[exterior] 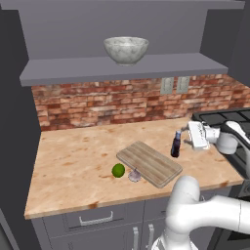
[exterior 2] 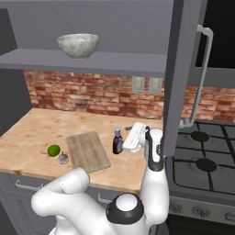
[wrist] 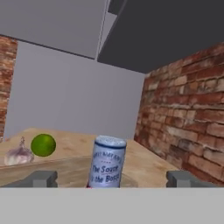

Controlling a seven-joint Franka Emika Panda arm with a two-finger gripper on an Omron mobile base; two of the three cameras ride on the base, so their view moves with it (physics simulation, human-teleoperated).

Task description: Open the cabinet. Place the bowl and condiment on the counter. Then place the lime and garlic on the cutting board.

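Now condiment (wrist: 107, 162) upright between open tool (wrist: 111, 178) tips.

"The Sauce is the Boss" on the condiment's (wrist: 106, 162) pale label, top line too blurred.

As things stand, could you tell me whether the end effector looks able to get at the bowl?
Probably yes. The bowl sits alone on the open cabinet shelf with nothing before it; the open end effector is low, beside the condiment, so it must rise.
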